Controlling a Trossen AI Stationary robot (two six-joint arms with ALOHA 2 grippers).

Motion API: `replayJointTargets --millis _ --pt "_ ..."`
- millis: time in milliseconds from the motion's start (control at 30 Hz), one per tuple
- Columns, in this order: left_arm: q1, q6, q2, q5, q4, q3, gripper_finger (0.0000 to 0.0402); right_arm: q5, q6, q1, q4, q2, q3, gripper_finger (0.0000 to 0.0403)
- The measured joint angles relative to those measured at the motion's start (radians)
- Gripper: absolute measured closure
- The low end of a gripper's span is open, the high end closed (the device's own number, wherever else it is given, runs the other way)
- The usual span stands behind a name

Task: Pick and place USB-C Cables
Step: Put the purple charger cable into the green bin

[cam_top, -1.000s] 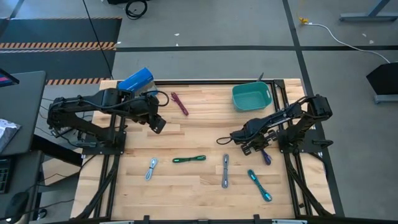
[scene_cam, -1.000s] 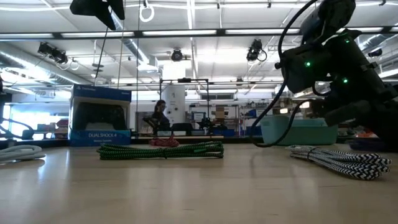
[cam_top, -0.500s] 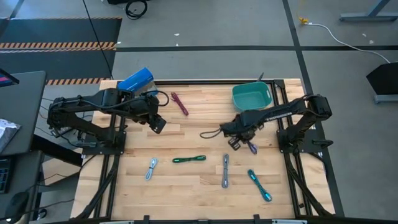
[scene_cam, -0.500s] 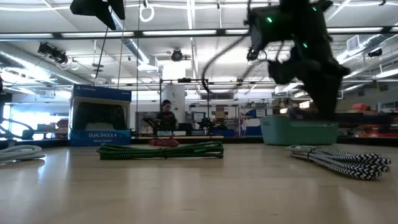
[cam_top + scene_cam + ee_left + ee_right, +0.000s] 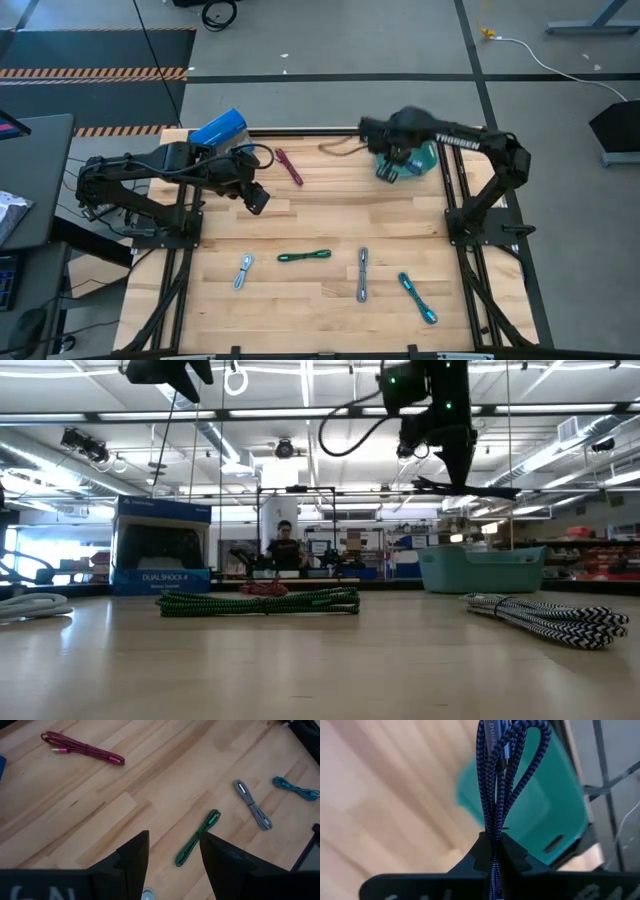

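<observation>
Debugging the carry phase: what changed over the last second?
The right hand, shut on the purple cable, swung from the table's right side up to the teal bin and now hangs over it. The left hand and the other five cables stayed put.

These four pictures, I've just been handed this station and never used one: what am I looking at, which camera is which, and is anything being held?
Two dark robot arms work at a wooden table. The overhead picture shows everything; one looks level across the tabletop; the other two come from cameras on each arm's wrist.

The right gripper is shut on a purple cable, carried above the teal bin at the table's far edge. The left gripper waits open near the blue box, holding nothing.

Lying on the table: a maroon cable, a green cable, a grey cable, a teal cable and a silvery-blue cable.
</observation>
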Motion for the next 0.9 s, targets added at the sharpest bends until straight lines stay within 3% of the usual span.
replayJointTargets --millis 167,400,900 --pt "0.0 -0.007 0.0 0.0 0.0 0.0 0.0218 0.006 -0.25 -0.132 -0.004 0.0 0.001 0.0387" --pt "0.0 -0.008 0.0 0.0 0.0 0.0 0.0218 0.004 -0.561 -0.205 0.074 0.0 -0.008 0.0387" --pt "0.0 -0.009 0.0 0.0 0.0 0.0 0.0218 -0.005 -0.587 -0.259 0.195 0.002 -0.227 0.0382"
